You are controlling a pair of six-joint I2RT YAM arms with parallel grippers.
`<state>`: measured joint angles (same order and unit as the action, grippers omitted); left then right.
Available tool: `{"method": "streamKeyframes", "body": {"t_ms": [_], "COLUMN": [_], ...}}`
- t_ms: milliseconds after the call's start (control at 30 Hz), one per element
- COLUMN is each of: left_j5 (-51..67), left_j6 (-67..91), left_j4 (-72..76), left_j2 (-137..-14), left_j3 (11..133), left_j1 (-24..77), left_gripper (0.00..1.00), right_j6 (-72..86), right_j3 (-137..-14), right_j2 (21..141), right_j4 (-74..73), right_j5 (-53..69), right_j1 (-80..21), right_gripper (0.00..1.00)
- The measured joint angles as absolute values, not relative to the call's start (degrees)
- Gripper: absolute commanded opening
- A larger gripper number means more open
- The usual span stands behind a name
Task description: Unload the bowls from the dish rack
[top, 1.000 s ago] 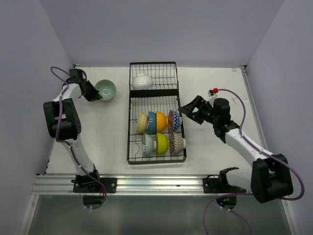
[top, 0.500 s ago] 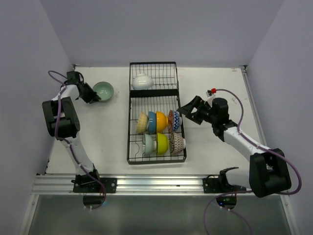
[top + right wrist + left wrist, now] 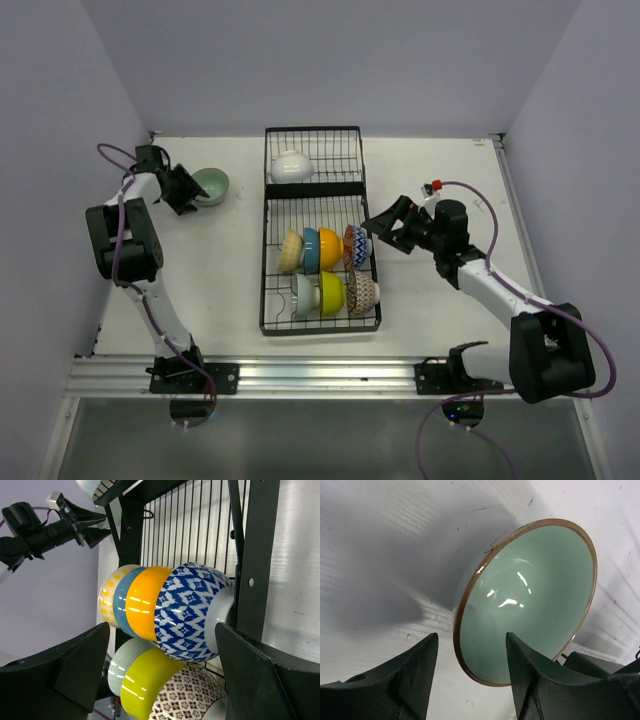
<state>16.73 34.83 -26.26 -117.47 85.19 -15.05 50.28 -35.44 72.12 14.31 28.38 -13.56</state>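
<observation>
A pale mint green bowl (image 3: 212, 185) rests on the table left of the dish rack (image 3: 264, 262). My left gripper (image 3: 188, 190) is open, its fingers either side of the bowl's brown rim (image 3: 465, 655) without pinching it. In the rack, a white bowl (image 3: 291, 167) sits in the short section. The long section holds cream, blue, orange (image 3: 329, 248) and blue zigzag (image 3: 356, 245) bowls, with a pale checked, a yellow-green (image 3: 331, 292) and a brown-patterned bowl (image 3: 361, 291) in front. My right gripper (image 3: 378, 232) is open beside the rack, facing the blue zigzag bowl (image 3: 192, 615).
The rack's black frame bar (image 3: 252, 555) runs between my right fingers and the bowls. Walls close the table on the left, back and right. The left arm is stretched towards the far left corner.
My left gripper has opened and let go of the mint green bowl, which shifted slightly left. The right gripper has stayed beside the rack.
</observation>
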Motion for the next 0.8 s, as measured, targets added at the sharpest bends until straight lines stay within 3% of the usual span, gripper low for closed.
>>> {"method": "streamKeyframes", "body": {"t_ms": [233, 500, 800], "left_j5": [15.7, 17.7, 16.6], "left_j6": [33.4, 31.0, 24.2], "left_j4": [-26.4, -20.1, -14.4], "left_j2": [-111.7, -93.3, -73.9], "left_j3": [84.5, 74.9, 63.2], "left_j1": [-15.0, -14.4, -2.1], "left_gripper": [0.72, 0.79, 0.92], "right_j6": [50.4, 54.0, 57.1], "right_j3": [-35.3, -35.3, -45.5], "right_j2": [72.1, 74.0, 83.5], "right_j4": [14.7, 21.6, 29.6], "right_j5": [28.9, 29.5, 24.4], "right_j1": [-13.4, -13.5, -21.3], "right_gripper": [0.91, 0.88, 0.86]}}
